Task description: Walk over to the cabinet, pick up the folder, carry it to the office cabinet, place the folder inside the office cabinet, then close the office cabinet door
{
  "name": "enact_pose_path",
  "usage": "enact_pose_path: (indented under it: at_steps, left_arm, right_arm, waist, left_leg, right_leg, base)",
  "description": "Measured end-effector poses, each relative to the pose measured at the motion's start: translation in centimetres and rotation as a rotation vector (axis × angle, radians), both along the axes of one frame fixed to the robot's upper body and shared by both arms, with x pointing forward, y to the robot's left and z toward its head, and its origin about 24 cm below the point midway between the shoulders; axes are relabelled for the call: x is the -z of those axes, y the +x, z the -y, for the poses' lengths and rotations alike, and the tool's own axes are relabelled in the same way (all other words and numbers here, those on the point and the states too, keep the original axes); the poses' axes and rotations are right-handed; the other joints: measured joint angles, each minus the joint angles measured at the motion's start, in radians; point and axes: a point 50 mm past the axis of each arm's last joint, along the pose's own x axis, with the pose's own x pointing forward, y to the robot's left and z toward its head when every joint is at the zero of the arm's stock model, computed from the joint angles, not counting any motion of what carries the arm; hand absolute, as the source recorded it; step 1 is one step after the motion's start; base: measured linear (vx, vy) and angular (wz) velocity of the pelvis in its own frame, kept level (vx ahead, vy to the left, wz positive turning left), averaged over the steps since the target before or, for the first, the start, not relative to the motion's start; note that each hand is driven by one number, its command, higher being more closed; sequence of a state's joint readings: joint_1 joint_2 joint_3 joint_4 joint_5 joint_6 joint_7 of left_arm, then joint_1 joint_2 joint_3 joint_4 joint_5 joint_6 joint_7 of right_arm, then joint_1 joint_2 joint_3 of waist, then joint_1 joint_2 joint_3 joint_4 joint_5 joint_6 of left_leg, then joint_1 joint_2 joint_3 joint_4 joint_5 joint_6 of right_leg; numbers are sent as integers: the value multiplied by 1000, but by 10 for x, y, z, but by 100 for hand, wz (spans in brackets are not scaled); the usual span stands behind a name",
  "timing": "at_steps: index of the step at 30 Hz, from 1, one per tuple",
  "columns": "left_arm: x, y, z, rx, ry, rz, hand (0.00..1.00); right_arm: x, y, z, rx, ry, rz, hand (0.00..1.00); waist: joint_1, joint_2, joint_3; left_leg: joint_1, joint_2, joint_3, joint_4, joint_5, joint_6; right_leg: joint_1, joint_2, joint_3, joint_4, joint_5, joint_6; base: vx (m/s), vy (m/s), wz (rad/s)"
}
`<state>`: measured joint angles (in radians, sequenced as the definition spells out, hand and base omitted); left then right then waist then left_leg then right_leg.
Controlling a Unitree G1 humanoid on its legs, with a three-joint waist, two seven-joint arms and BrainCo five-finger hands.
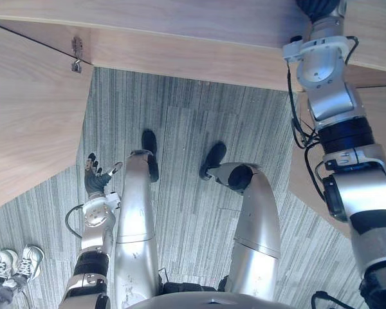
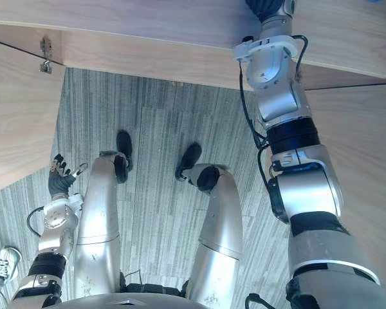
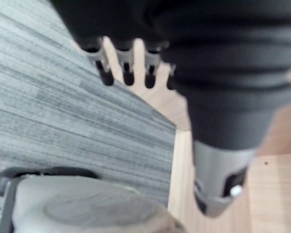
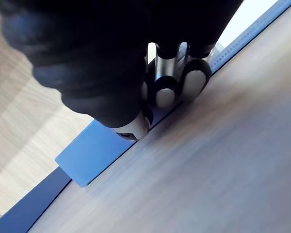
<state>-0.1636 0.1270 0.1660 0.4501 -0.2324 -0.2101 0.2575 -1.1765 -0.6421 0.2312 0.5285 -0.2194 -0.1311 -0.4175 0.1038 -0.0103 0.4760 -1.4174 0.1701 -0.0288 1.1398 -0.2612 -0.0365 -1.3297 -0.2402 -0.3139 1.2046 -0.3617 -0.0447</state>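
On the pale wood of the cabinet (image 1: 180,58), the blue folder (image 4: 97,150) lies flat with one long edge running along a wooden board. The right hand (image 4: 167,87) is directly on that edge of the folder, its dark-tipped fingers bunched together and pressing where the blue meets the board. Whether they have closed round the folder or only rest on it, I cannot tell from so close.

In the head views the right arm reaches forward and up over the cabinet's top edge. Away from the cabinet, low at the robot's side, the left hand (image 1: 96,177) hangs idle over the grey carpet (image 1: 180,129), fingers straight and apart, holding nothing. To the left of the cabinet's front a wooden door panel (image 1: 26,116) stands swung out, with a metal hinge (image 1: 76,55) at the joint. A person's white shoes (image 1: 16,261) stand on the carpet, well apart from the cabinet.

The walk to a cabinet looks done, and the work now is at the folder itself. Shutting the door is probably still to come, since the panel stands open.
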Motion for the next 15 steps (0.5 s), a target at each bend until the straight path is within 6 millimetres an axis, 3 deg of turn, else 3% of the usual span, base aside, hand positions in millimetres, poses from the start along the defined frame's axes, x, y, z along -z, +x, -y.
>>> enact_pose_path:
  at_steps: [15]
  left_arm:
    - [-1,0,-1,-8,-5,3,0]
  right_arm:
    - [0,5,14,-32,155,-27,100]
  waist:
    - [-3,-13,-7]
  left_leg:
    - [-6,-1,0,-7,20,4]
  right_leg:
    - [-5,-3,-5,0,2,-2]
  base:
    - [-1,1,1]
